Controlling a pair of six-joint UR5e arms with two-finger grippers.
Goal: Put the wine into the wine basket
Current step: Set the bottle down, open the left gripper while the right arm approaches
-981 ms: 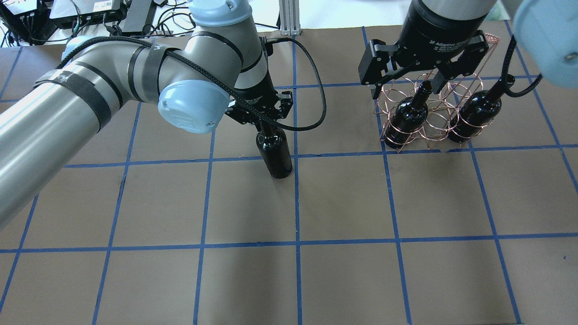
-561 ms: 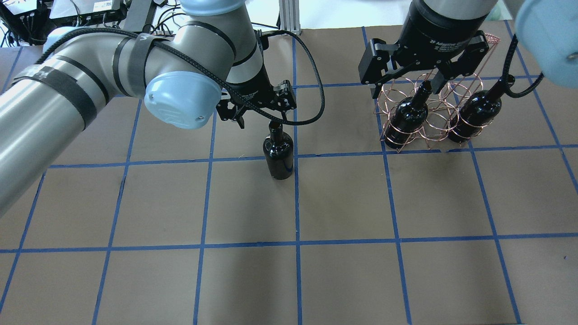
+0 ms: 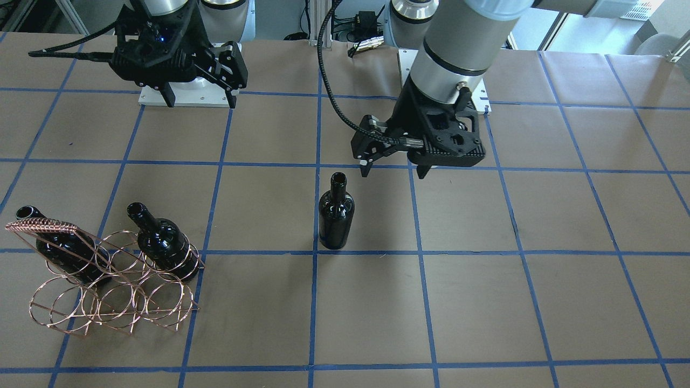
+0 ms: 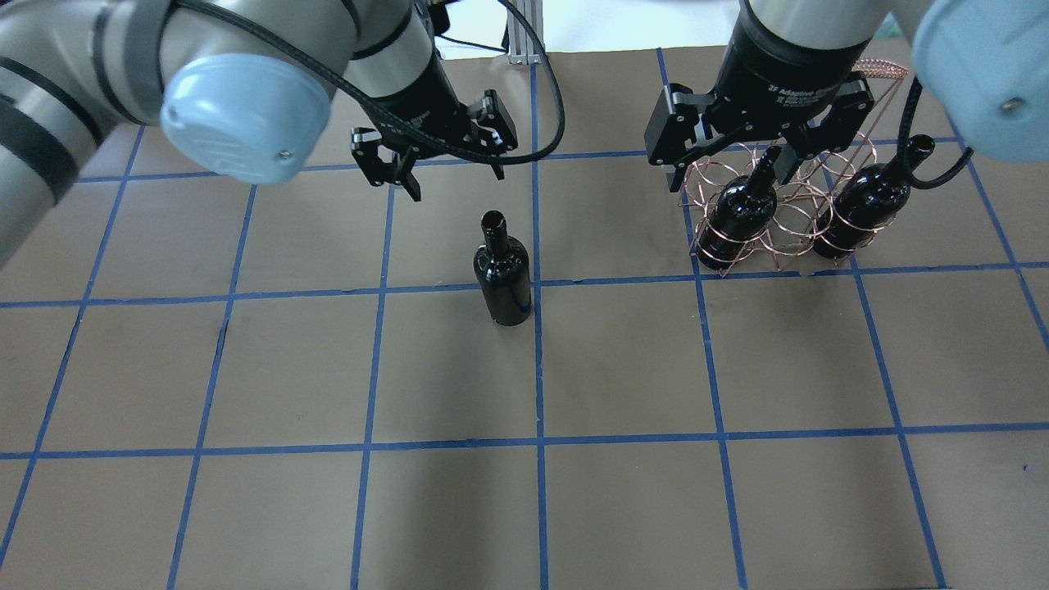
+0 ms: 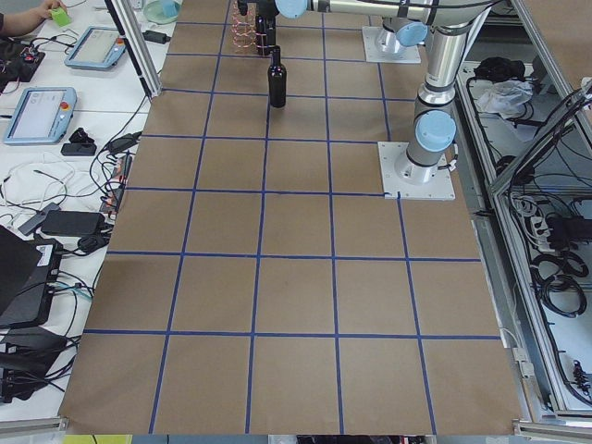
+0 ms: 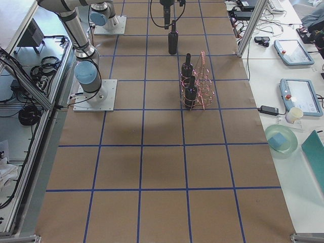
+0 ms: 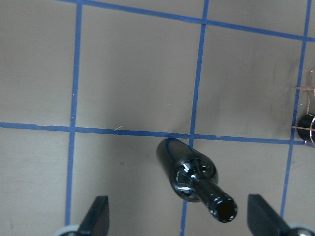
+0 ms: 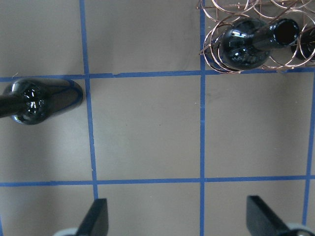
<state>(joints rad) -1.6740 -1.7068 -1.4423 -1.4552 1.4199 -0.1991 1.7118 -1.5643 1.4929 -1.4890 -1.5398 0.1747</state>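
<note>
Left gripper (image 4: pixel 456 179) wide open, holding nothing, hovering above the wine (image 4: pixel 501 274) and slightly to the robot side of its mouth. In the left wrist view both fingers (image 7: pixel 96 216) are spread and the bottle mouth sits between them, closer to the right-hand one, no contact. Wine stands upright on the table (image 4: pixel 623 369), brown paper with a blue tape grid, just beside a tape crossing and well apart from the wine basket (image 3: pixel 116 293). Right gripper (image 4: pixel 729 176) also fully spread and empty, hanging high on the basket side. Basket rests on the robot's right part of the table; two other bottles (image 3: pixel 164 245) (image 3: pixel 59 250) sit tilted in its rings, necks up.
</note>
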